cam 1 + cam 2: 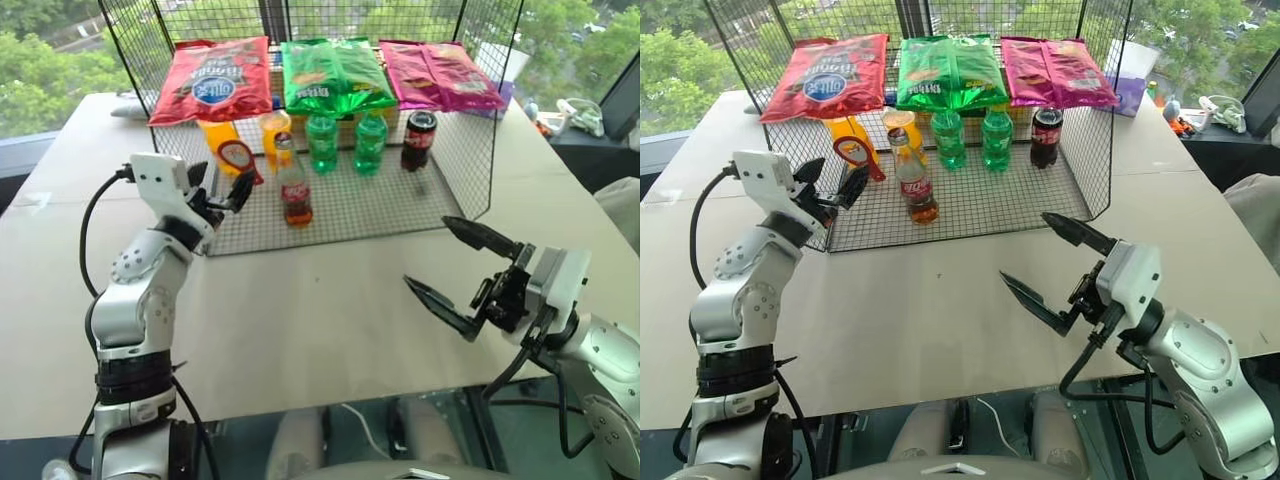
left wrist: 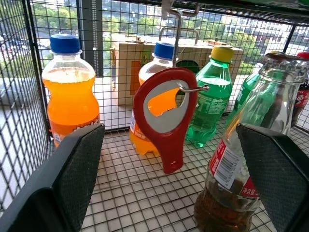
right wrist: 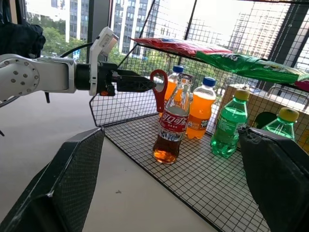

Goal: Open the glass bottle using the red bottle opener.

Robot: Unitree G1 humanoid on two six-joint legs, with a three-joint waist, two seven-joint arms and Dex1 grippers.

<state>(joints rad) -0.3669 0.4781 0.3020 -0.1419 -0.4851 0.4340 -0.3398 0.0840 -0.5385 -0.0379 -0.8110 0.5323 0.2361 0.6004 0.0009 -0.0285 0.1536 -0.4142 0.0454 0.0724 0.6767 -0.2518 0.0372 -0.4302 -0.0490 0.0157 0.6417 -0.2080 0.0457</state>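
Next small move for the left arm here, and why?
Probably ease the left gripper forward and close on the red bottle opener: it hangs from a hook between the open fingers, not yet touched, while the glass bottle stands capped beside it.

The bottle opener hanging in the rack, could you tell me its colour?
Red; the bottle opener shows best in the left wrist view.

A: Classify the location.
B: Test area in a high-rise room. Large windows (image 1: 40, 60) show treetops and towers outside.
A: Supporting evidence?
B: A wire display rack (image 1: 350, 205) on a plain white table (image 1: 300, 330) holds snack bags (image 1: 330, 72) and drink bottles (image 1: 345, 140), like a mock shop shelf.
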